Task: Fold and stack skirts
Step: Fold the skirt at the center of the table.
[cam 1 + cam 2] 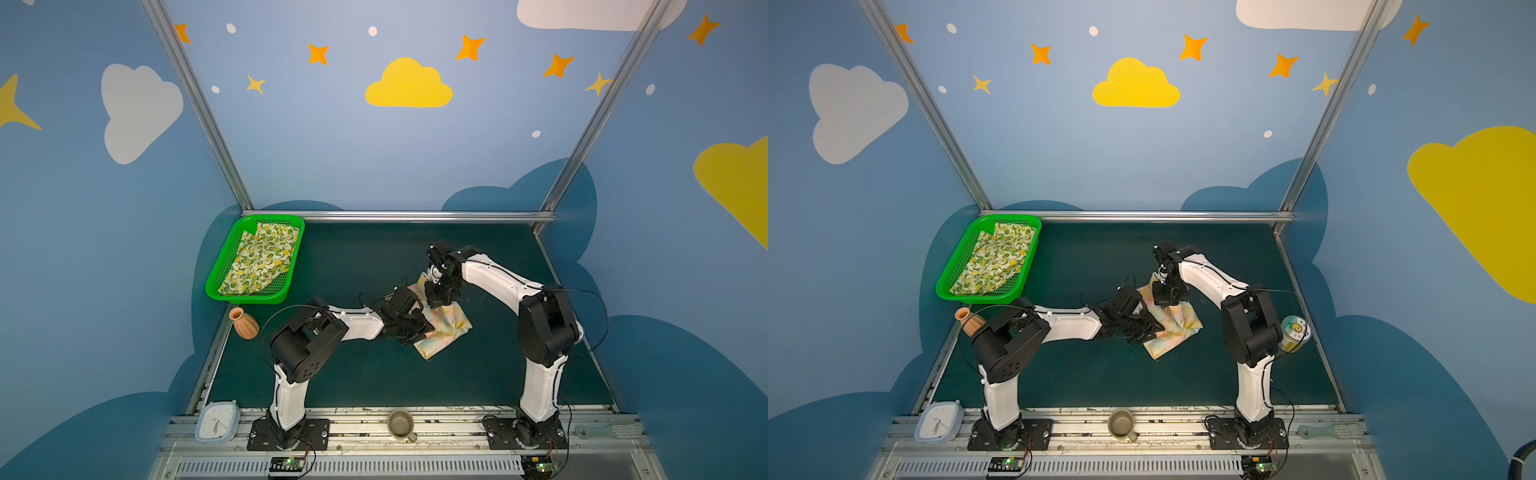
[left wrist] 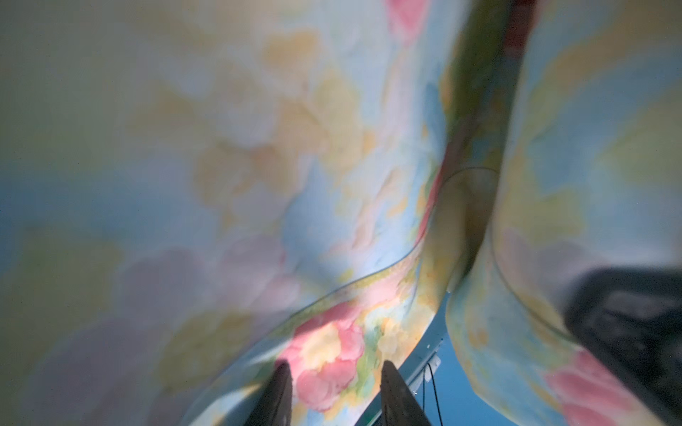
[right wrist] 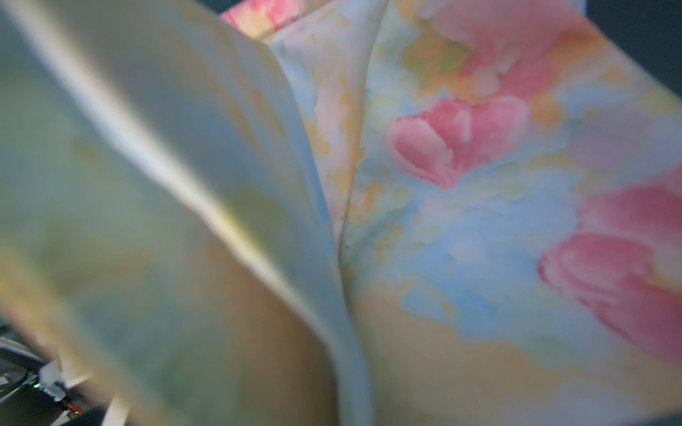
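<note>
Floral skirt [image 1: 446, 328] lies mid-table [image 1: 353, 374], part folded; the lemon skirt [image 1: 262, 262] sits in the green mesh basket [image 1: 249, 297]. I judge I'm mid-fold. My right gripper [image 1: 440, 297], closed, pinches the raised far edge. My left gripper [image 2: 336, 369], jaws partly apart, straddles a fold. Next I carry that edge over, squarely. Both arms reach inward, wrists bent down.

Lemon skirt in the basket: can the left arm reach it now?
Probably yes: the lemon skirt lies uncovered on its side, but the left gripper is busy at the floral skirt.
</note>
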Controlling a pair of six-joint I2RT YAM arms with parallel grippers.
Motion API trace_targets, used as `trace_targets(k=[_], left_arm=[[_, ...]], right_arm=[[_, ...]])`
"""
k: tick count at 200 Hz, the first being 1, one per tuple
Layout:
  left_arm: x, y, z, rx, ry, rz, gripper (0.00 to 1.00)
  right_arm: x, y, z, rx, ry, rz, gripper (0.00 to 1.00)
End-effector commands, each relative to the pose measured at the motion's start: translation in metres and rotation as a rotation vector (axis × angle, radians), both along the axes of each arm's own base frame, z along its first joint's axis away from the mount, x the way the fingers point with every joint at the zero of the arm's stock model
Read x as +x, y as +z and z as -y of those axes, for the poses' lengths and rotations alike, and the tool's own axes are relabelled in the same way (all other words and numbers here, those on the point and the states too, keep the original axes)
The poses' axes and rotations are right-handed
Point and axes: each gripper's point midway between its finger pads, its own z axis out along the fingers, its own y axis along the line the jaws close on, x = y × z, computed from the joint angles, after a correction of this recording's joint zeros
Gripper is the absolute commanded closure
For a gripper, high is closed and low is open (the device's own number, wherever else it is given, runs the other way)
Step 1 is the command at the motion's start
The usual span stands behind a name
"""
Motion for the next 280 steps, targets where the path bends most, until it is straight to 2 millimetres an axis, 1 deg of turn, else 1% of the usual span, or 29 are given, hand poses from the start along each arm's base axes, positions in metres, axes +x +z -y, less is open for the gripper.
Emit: trace_targets(k=[1, 27, 47, 68, 123, 148, 169, 183, 195, 228, 251, 280], left_arm=[[-0.012, -0.009, -0.03, 0.174, -0.042, -0.009, 0.59], [-0.01, -0.004, -0.044, 0.209, -0.06, 0.006, 0.59], [-0.01, -0.006, -0.058, 0.245, -0.064, 0.014, 0.6], [-0.011, -0.009, -0.066, 0.275, -0.087, 0.03, 0.6], [-0.016, -0.022, -0.047, 0.247, -0.13, 0.027, 0.61], [-0.02, -0.028, -0.042, 0.246, -0.136, 0.009, 0.62], [-0.023, -0.028, -0.036, 0.23, -0.143, 0.008, 0.62], [-0.026, -0.032, -0.034, 0.236, -0.159, 0.003, 0.62], [-0.029, -0.035, -0.035, 0.245, -0.159, -0.009, 0.63], [-0.032, -0.038, -0.035, 0.237, -0.157, -0.014, 0.63], [-0.036, -0.044, -0.036, 0.25, -0.168, -0.026, 0.63], [-0.04, -0.044, -0.036, 0.239, -0.164, -0.035, 0.63]], right_arm=[[0.0, 0.012, -0.007, 0.057, -0.007, 0.017, 1.0], [-0.001, 0.01, -0.007, 0.061, -0.013, 0.013, 1.0], [-0.001, 0.011, -0.005, 0.058, -0.011, 0.017, 1.0], [0.0, 0.012, -0.002, 0.051, -0.01, 0.022, 1.0], [-0.003, 0.021, -0.004, 0.061, 0.0, 0.032, 1.0], [-0.006, 0.027, -0.006, 0.068, -0.003, 0.034, 1.0], [-0.009, 0.032, -0.009, 0.08, -0.007, 0.024, 1.0], [-0.012, 0.033, -0.015, 0.101, -0.006, 0.017, 1.0], [-0.014, 0.031, -0.017, 0.102, -0.012, 0.008, 1.0], [-0.022, 0.027, -0.029, 0.125, -0.01, -0.016, 1.0], [-0.028, 0.021, -0.035, 0.135, -0.016, -0.029, 1.0], [-0.032, 0.014, -0.042, 0.157, -0.025, -0.047, 1.0]])
